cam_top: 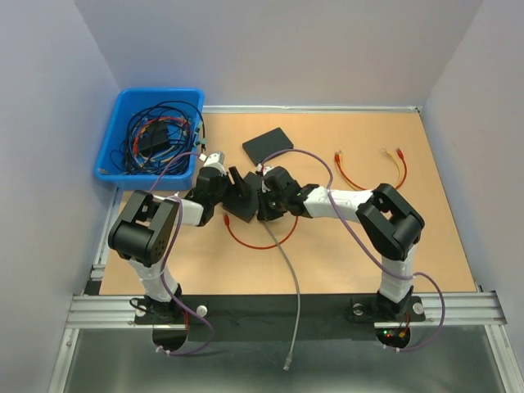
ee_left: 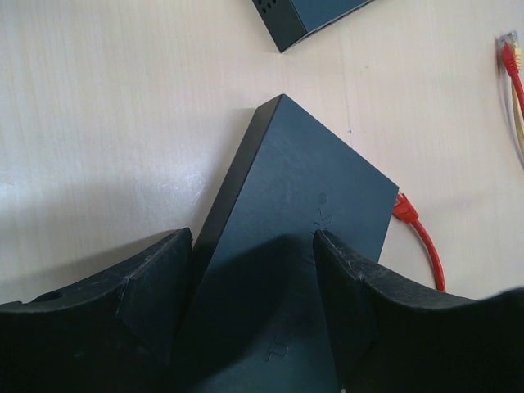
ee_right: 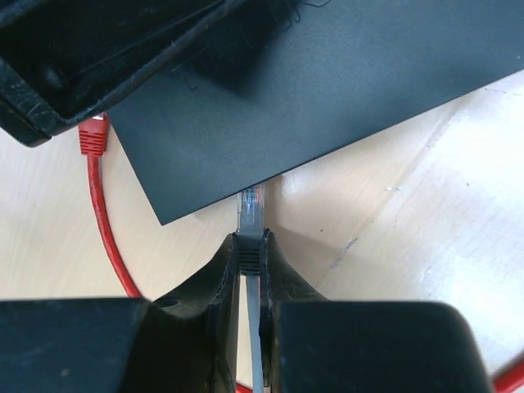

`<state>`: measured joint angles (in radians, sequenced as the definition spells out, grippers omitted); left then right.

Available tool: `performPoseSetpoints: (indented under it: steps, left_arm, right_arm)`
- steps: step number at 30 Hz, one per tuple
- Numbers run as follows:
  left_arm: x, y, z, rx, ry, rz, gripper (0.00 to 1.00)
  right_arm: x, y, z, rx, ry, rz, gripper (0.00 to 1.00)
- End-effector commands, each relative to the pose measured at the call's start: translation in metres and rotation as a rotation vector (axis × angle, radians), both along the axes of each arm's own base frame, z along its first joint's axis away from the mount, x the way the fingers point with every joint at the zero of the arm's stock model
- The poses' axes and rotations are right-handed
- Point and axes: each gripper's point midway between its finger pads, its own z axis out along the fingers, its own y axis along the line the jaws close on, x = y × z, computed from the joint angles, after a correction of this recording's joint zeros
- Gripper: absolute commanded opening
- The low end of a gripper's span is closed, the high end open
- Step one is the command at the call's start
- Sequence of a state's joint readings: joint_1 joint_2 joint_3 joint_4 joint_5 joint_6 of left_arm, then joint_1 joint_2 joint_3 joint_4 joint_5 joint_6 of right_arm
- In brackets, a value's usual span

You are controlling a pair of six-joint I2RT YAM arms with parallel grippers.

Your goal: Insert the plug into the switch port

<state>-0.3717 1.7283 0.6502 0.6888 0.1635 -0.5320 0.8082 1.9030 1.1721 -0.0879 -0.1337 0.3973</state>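
A grey cable [cam_top: 292, 286] trails over the near edge of the worktop [cam_top: 426, 246] and runs up to the right pincer [ee_right: 250, 240], which is clenched on it just behind the clear plug [ee_right: 250, 209]. The plug's tip meets the edge of the black switch [ee_right: 344, 90]; whether it sits in a port is hidden. The left pincer [ee_left: 250, 246] is still part open around the tilted switch, with a red cable [ee_right: 102, 221] looping beneath. Farther back lie a second black box [cam_top: 268, 145], loose red and yellow leads [cam_top: 354, 176], and a blue bin [cam_top: 106, 155] of tangled wires at the far left
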Motion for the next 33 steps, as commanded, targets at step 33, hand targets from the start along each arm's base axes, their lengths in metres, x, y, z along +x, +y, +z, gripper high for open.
performPoseSetpoints:
  steps: [33]
  left_arm:
    - [-0.077,-0.007,-0.077,0.045,0.371,-0.132,0.67]
  right_arm:
    - [0.066,0.052,0.108,0.206,-0.342,-0.081,0.00]
